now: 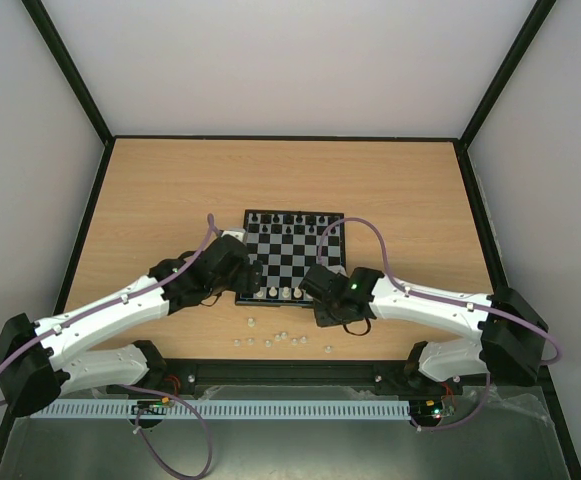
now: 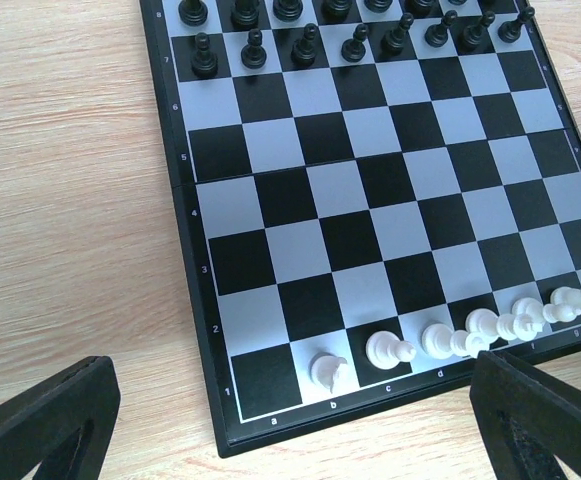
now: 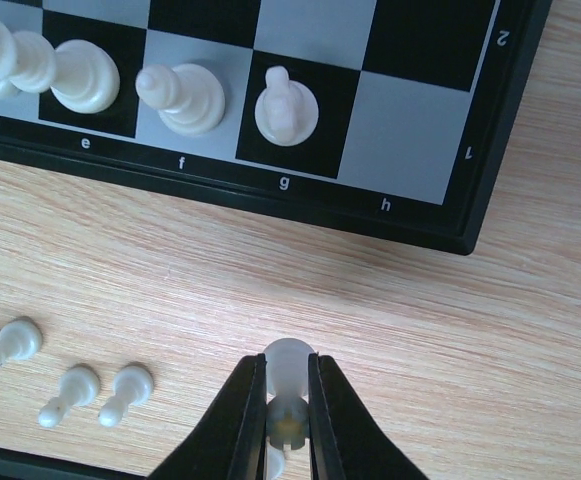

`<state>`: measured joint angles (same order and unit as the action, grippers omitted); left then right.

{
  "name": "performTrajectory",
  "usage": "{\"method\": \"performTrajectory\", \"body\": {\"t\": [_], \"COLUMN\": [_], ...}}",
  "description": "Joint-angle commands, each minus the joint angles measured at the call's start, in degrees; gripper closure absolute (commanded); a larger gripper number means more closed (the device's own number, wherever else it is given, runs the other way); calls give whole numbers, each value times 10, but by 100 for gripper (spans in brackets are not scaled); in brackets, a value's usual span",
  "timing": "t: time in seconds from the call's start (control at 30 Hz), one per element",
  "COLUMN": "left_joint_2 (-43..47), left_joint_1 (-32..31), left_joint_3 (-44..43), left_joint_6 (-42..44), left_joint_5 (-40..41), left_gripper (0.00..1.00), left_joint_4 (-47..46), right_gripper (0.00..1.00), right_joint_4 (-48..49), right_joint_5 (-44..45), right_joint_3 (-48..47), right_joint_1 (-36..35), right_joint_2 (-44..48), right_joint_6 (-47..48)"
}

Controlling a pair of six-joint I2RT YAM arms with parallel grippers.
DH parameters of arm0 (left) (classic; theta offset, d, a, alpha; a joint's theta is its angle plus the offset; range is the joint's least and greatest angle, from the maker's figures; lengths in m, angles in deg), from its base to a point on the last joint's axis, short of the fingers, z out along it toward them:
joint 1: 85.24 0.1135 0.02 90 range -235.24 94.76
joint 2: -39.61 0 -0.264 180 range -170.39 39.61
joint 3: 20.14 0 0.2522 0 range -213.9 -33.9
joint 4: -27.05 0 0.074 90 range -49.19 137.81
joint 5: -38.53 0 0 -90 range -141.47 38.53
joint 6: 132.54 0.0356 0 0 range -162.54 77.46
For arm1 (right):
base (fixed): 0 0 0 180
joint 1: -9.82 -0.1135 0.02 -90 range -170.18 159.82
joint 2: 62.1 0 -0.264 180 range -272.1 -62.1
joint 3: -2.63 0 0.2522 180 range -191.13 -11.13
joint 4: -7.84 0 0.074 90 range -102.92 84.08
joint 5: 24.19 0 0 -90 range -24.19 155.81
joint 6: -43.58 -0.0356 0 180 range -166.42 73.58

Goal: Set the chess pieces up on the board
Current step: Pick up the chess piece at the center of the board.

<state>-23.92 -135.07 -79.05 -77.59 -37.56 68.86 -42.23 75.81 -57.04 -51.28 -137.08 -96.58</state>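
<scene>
The board [image 1: 292,262] lies mid-table, with black pieces on its far rows. Several white chess pieces [image 2: 390,350] stand on its near row from b onward; the right wrist view shows those on d to g [image 3: 286,108], and the h corner square [image 3: 410,140] is bare. My right gripper [image 3: 288,362] is shut on a white piece [image 3: 290,358] above the wood, just in front of the board's near right corner; it also shows from above [image 1: 322,305]. My left gripper [image 1: 246,284] is open and empty at the board's near left corner, its fingers [image 2: 45,420] wide apart.
Several loose white pieces lie on the wood in front of the board [image 1: 267,341]; four of these small pieces show left of my right gripper [image 3: 70,392]. Black pieces [image 2: 350,35] fill the two far rows. The arm bases and a rail run along the near edge.
</scene>
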Motion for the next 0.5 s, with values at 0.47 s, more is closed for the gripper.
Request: {"method": "performTrajectory", "body": {"t": [0.47], "left_joint_2": [17], "left_joint_1": [10], "left_joint_3": [9], "left_joint_6": [7], "left_joint_5": [0], "left_gripper": [1], "left_joint_4": [0], "right_gripper": [90], "right_joint_4": [-61], "right_joint_5": [20], "right_joint_3": [-54], "right_joint_1": [72], "right_joint_2": [-43], "right_joint_6": [84]}}
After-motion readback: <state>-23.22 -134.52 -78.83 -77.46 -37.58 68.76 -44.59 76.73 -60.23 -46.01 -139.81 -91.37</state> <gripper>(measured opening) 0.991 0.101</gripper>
